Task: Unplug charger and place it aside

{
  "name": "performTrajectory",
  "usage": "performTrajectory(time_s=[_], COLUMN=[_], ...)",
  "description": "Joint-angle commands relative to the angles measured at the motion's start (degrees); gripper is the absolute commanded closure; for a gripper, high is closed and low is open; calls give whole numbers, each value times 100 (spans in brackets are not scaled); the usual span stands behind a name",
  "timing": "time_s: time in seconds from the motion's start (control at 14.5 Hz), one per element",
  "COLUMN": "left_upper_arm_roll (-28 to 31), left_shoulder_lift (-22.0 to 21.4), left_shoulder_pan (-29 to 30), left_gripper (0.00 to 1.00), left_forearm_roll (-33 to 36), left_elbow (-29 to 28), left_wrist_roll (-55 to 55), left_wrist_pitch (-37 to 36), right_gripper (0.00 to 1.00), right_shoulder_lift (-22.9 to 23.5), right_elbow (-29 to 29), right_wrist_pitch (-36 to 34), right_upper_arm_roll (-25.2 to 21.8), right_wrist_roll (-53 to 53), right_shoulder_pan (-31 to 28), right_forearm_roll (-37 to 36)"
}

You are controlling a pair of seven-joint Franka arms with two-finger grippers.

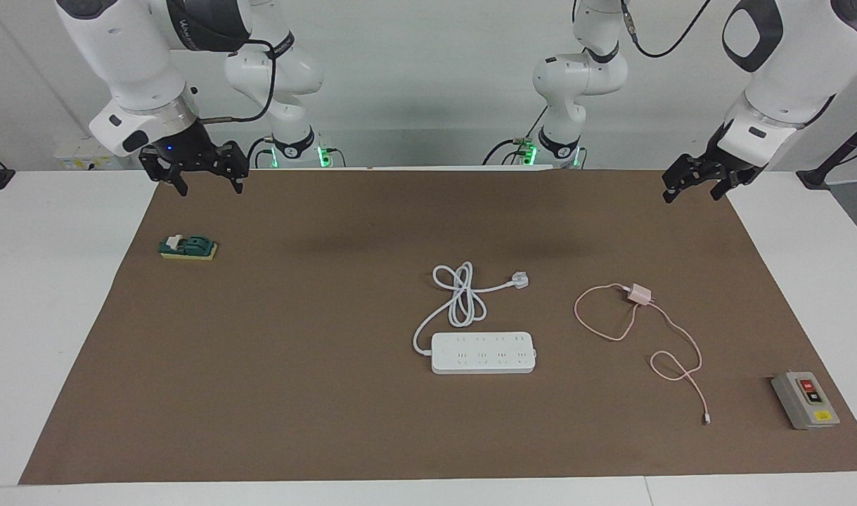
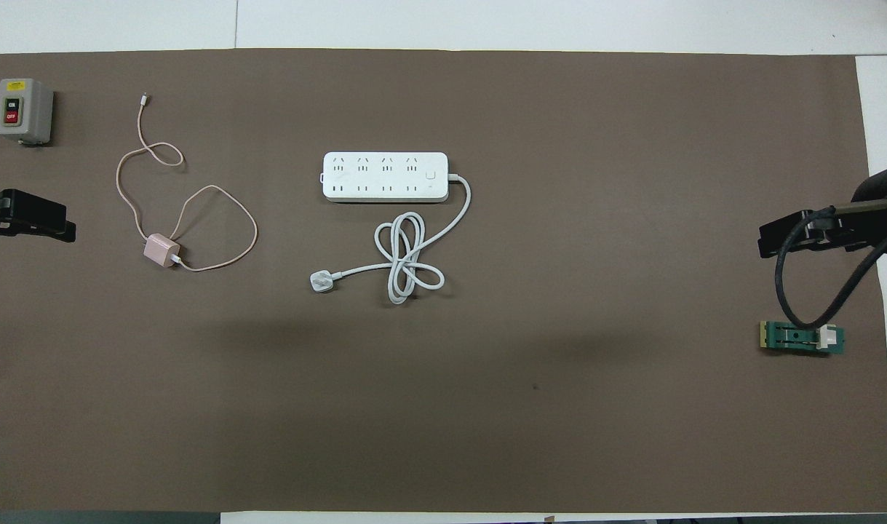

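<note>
The charger [image 1: 639,294] is a small pale pink cube lying on the brown mat, in no socket. It lies toward the left arm's end from the white power strip [image 1: 483,353] and a little nearer to the robots. Its thin pink cable [image 1: 674,351] loops over the mat and ends in a tiny white connector [image 1: 707,419]. It also shows in the overhead view [image 2: 161,250], as does the strip [image 2: 385,176], whose sockets are all empty. My left gripper [image 1: 692,195] is open, raised over the mat at its own end. My right gripper [image 1: 210,187] is open, raised over the mat at its end.
The strip's thick white cord coils to a white plug [image 1: 518,280] nearer to the robots. A grey ON/OFF switch box [image 1: 805,400] stands at the left arm's end. A green knife switch [image 1: 188,247] lies at the right arm's end, nearer to the robots than the right gripper.
</note>
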Motion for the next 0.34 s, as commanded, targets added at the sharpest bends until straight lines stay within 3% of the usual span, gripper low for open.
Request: performTrajectory(time_s=[0.0,0.28], left_upper_arm_roll=[62,62], left_shoulder_lift=[36,54], left_shoulder_pan=[-88,-97], left_gripper=[0,0], left_forearm_roll=[124,116], left_elbow=[104,156], left_wrist_roll=[75,84], left_wrist_pitch=[-64,-21], right_gripper=[0,0], right_shoulder_lift=[-31,-39], right_elbow=[-22,-22], right_wrist_pitch=[-14,-14], right_upper_arm_roll=[46,46], right_wrist_roll=[165,173], right_shoulder_pan=[-73,-65], right_forearm_roll=[118,118])
